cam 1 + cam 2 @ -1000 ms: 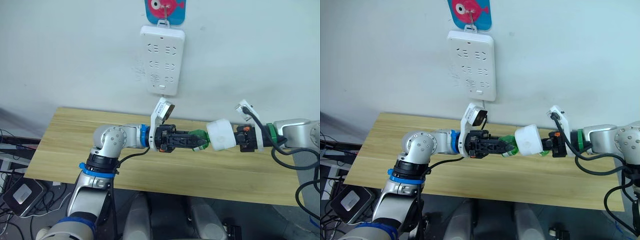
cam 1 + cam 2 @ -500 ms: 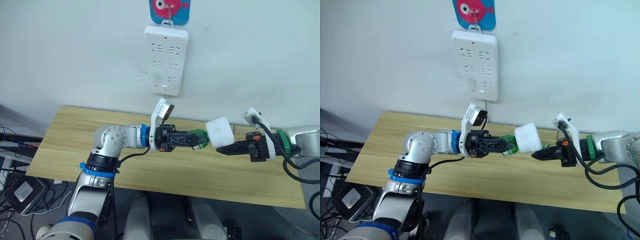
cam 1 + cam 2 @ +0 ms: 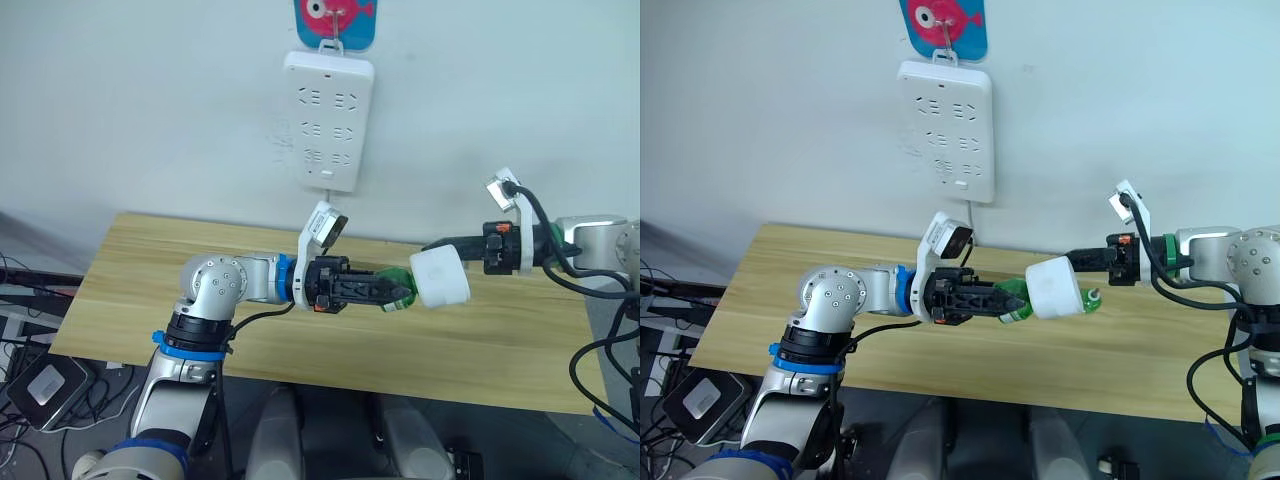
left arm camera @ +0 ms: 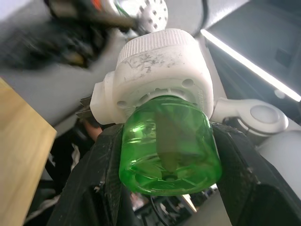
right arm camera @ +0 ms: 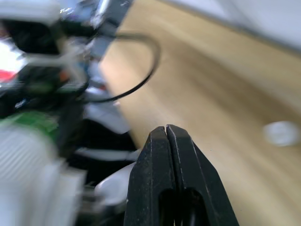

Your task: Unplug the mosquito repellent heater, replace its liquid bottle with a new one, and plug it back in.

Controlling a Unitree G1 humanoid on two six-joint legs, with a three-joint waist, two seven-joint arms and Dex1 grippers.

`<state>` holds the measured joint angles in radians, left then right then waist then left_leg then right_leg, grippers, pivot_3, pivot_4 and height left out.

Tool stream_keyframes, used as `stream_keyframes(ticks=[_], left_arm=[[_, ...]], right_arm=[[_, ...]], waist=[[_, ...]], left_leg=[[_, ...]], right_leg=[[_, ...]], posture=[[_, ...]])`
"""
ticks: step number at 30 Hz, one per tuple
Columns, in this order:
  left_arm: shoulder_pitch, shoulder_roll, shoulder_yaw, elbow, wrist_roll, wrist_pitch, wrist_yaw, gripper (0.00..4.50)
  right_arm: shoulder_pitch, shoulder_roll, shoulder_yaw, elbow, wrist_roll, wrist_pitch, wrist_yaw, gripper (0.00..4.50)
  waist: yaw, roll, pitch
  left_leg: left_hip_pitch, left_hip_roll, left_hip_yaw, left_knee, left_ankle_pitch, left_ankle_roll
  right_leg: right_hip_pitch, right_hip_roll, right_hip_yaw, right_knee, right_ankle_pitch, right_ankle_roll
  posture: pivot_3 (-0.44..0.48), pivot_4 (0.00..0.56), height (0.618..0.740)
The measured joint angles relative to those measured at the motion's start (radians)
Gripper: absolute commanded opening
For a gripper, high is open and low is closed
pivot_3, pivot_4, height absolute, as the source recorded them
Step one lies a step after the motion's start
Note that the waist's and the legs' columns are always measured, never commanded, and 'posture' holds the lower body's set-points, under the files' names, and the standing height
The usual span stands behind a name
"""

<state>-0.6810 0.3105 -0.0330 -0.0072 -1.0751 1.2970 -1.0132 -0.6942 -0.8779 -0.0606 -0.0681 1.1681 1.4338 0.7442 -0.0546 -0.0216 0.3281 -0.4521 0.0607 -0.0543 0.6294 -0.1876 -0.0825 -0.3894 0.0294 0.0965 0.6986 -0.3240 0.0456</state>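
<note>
My left gripper [image 3: 398,292] is shut on a translucent green liquid bottle [image 4: 165,147], held level above the table. A dark wick shows inside the bottle. Its neck sits in the white mosquito repellent heater [image 3: 440,277], which hangs off the bottle's end. My right gripper [image 3: 433,243] is shut and empty, just behind and below the heater, apart from it. A second small green bottle [image 3: 1093,299] lies on the table behind the heater; I cannot tell whether it has a cap.
The white power strip [image 3: 329,120] hangs on the wall under a fish-shaped hook [image 3: 335,18], above my left gripper. The wooden table [image 3: 140,270] runs below both arms. A small whitish blurred object [image 5: 281,133] lies on the table.
My right gripper dropped low, then rose behind the heater, still shut. My left gripper kept the bottle and heater, barely moving.
</note>
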Motion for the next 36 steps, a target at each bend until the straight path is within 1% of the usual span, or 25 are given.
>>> stream_keyframes(ticks=[4, 8, 12, 16, 19, 21, 25, 36], left_arm=[[-0.006, -0.004, 0.011, 0.02, 0.001, -0.003, 0.017, 2.31], [-0.021, -0.014, 0.03, 0.04, 0.005, -0.022, 0.039, 2.31], [-0.022, -0.021, 0.029, 0.048, 0.015, -0.043, 0.037, 2.31], [-0.02, -0.014, 0.01, 0.048, 0.027, -0.071, 0.005, 2.31], [-0.018, 0.004, -0.008, 0.042, 0.04, -0.1, -0.025, 2.31], [-0.016, 0.007, -0.012, 0.04, 0.047, -0.111, -0.033, 2.31], [-0.012, 0.005, -0.014, 0.04, 0.052, -0.134, -0.042, 2.31], [-0.012, 0.019, -0.013, 0.041, 0.064, -0.147, -0.042, 2.31]], right_arm=[[0.083, -0.014, -0.045, -0.092, 0.091, 0.09, 0.002, 0.04], [0.088, -0.028, -0.089, -0.115, 0.219, 0.155, -0.009, 0.04], [0.089, -0.065, -0.095, -0.121, 0.341, 0.169, -0.055, 0.04], [0.09, -0.122, -0.056, -0.112, 0.511, 0.118, -0.155, 0.04], [0.088, -0.167, 0.011, -0.103, 0.649, 0.047, -0.247, 0.04], [0.081, -0.188, 0.042, -0.102, 0.704, 0.014, -0.28, 0.04], [0.052, -0.192, 0.093, -0.104, 0.735, -0.026, -0.287, 0.04], [0.031, -0.148, 0.12, -0.083, 0.739, -0.054, -0.332, 0.04]], waist=[[0.004, 0.0, 0.0], [0.0, 0.0, 0.0], [-0.003, 0.0, 0.0], [-0.003, 0.0, 0.0], [-0.004, 0.0, 0.0], [-0.005, 0.0, 0.0], [-0.005, 0.0, 0.0], [-0.005, 0.0, 0.0]], left_leg=[[0.0, 0.0, 0.0, 0.001, 0.0, 0.0], [0.001, 0.0, 0.0, 0.001, 0.0, 0.0], [0.001, 0.0, 0.001, 0.0, 0.0, 0.0], [0.0, 0.0, 0.001, 0.0, 0.0, 0.0], [0.0, 0.0, 0.001, 0.0, 0.0, 0.0], [0.0, 0.0, 0.001, 0.0, 0.0, 0.0], [0.0, 0.0, 0.001, 0.0, 0.0, 0.0], [0.0, 0.0, 0.001, 0.0, 0.0, 0.0]], right_leg=[[0.0, 0.0, 0.001, 0.0, 0.0, 0.0], [0.0, 0.0, 0.0, 0.001, 0.0, 0.0], [0.0, 0.0, 0.001, 0.001, 0.0, 0.0], [0.0, 0.0, 0.001, 0.001, 0.0, 0.0], [0.0, 0.0, 0.001, 0.001, 0.0, 0.0], [0.0, 0.0, 0.001, 0.0, 0.0, 0.0], [0.0, 0.0, 0.001, 0.0, 0.0, 0.0], [0.0, 0.0, 0.001, 0.0, 0.0, 0.0]], posture=[[-0.092, 0.32, 0.74], [-0.097, 0.318, 0.74], [-0.1, 0.319, 0.74], [-0.112, 0.318, 0.74], [-0.124, 0.319, 0.74], [-0.126, 0.32, 0.74], [-0.128, 0.322, 0.74], [-0.132, 0.32, 0.74]])
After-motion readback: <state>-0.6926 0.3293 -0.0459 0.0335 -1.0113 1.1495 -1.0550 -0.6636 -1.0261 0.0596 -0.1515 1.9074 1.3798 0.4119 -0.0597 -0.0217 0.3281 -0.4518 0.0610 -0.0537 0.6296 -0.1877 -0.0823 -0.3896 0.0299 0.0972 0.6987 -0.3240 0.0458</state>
